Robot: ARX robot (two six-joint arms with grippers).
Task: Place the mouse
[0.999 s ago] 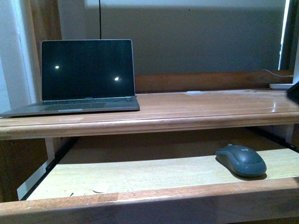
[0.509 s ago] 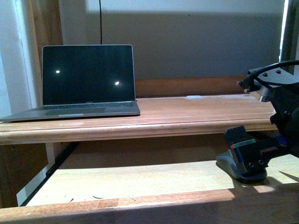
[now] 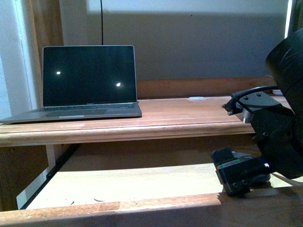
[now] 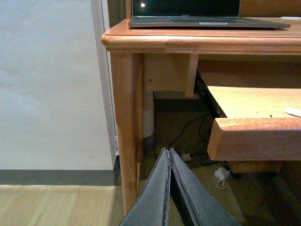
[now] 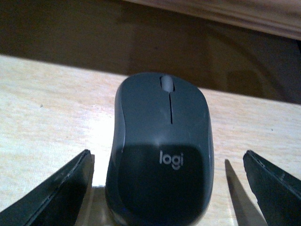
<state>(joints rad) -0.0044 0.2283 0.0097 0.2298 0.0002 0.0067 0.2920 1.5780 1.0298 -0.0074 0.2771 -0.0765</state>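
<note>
Mouse (image 5: 162,141) on pull-out tray (image 3: 132,182), right gripper (image 5: 167,157) straddling it — laptop (image 3: 89,75) well apart

Wooden desk top (image 3: 199,116) ahead of me: open laptop (image 3: 87,80) at my 10 o'clock, near left edge, screen dark. Small white flat thing (image 3: 196,98) at 1 o'clock, toward back rail; cannot tell what. Below, pale pull-out shelf (image 3: 132,182): mouse (image 5: 162,150) flat on it at 3 o'clock, wheel end toward dark recess under desk top.
</note>
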